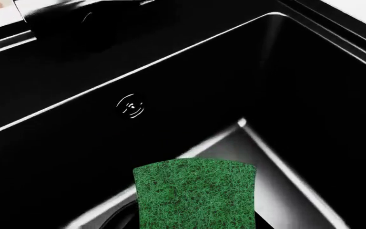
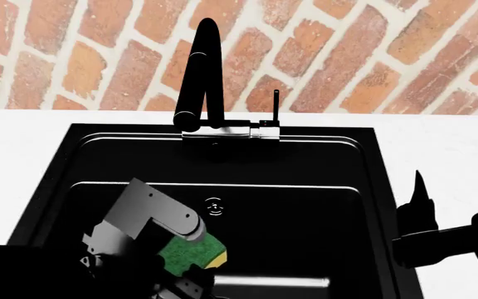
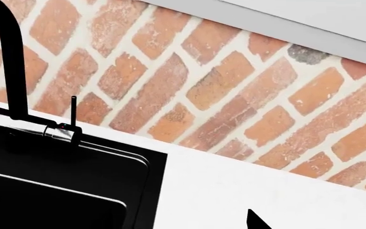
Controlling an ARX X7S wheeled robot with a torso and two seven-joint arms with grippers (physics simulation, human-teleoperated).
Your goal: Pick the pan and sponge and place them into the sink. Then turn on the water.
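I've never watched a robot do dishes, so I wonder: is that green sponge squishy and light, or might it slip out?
The sponge is small beside the sink, so it is probably light. Its fibrous green scouring face looks rough, so slipping seems unlikely. The yellow layer suggests soft foam that would squash under a grip.

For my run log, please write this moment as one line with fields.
left gripper: holds sponge over sink | right gripper: beside sink, above counter, grip unclear | pan: not seen | tap: no water

Brick wall (image 2: 372,56); white counter (image 2: 23,143)
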